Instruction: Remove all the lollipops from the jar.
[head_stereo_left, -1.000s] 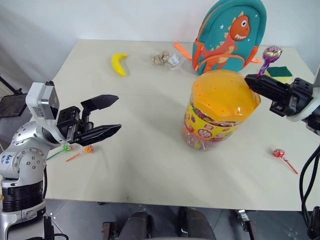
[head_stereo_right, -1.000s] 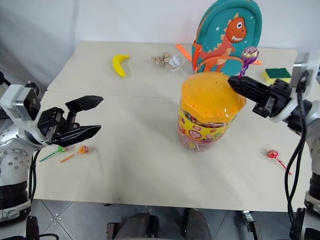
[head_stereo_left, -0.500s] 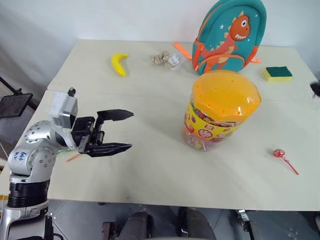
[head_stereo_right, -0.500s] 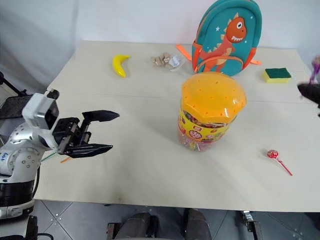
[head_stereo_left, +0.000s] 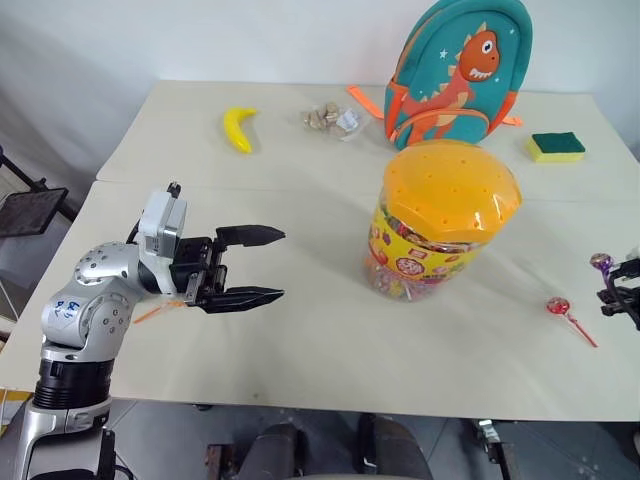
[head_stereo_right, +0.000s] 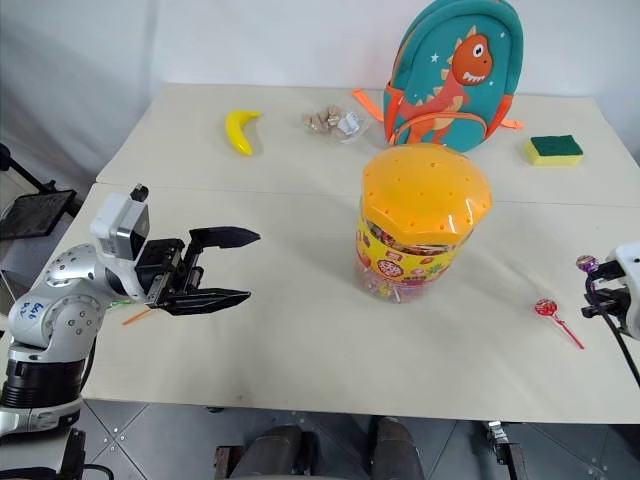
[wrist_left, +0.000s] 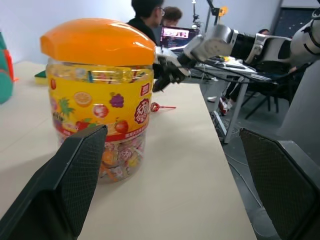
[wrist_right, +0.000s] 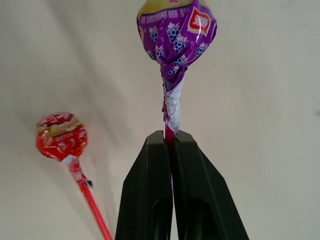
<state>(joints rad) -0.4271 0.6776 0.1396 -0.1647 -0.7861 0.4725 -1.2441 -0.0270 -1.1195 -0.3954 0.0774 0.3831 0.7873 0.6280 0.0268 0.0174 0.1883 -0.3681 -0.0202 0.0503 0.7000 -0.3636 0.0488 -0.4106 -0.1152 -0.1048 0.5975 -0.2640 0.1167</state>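
The jar (head_stereo_left: 445, 220), a clear tub with a yellow candy label and a domed orange lid, stands right of the table's middle, and its lid is on. To its left, well apart from it, my left gripper (head_stereo_left: 272, 265) hangs open and empty with its fingers pointing at the jar (wrist_left: 100, 100). My right gripper (wrist_right: 169, 137) is shut on the stick of a purple lollipop (wrist_right: 176, 30), low over the table near its right edge. A red lollipop (head_stereo_left: 557, 306) lies on the table just beside it. An orange lollipop stick (head_stereo_right: 135, 317) peeks out from under my left arm.
A teal dinosaur backpack (head_stereo_left: 455, 70) stands behind the jar. A banana (head_stereo_left: 238, 127), a small pile of brown pieces (head_stereo_left: 332, 118) and a yellow-green sponge (head_stereo_left: 557, 146) lie along the table's far side. People sit at desks (wrist_left: 150, 15) beyond the table's right edge.
My right gripper has swung from above the jar's lid out to the right and down to the table, carrying the purple lollipop. My left gripper has drifted slightly toward the jar.
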